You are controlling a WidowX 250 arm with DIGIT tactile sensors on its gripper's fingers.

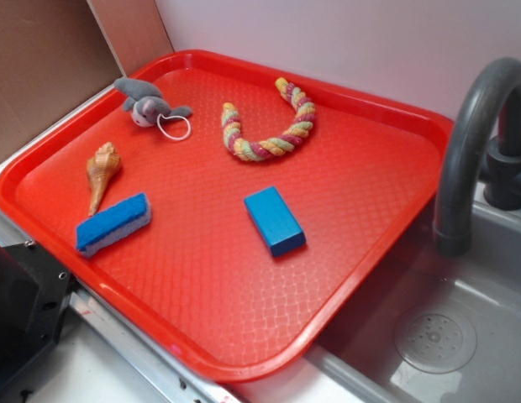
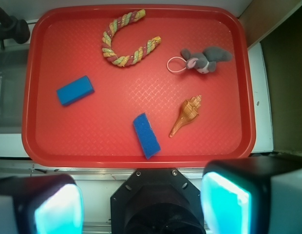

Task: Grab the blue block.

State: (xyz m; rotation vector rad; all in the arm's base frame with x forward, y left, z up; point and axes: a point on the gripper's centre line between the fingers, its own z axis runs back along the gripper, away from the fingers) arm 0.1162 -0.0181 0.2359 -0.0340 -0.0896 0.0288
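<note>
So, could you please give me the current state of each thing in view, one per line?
blue block: flat on the red tray, untouched.
blue sponge: flat, rough side up, beside the seashell.
rope toy: curled in a U.
toy mouse: lying near a tray corner.
tool: open, empty, off the tray.

No text, label, brand, number or sign can be read anywhere.

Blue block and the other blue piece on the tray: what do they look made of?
The blue block looks like hard painted wood or plastic: smooth, uniformly blue faces and sharp edges. The other blue piece looks like a sponge: rough, pitted top over a pale lower layer. Material can't be confirmed by sight alone.
</note>
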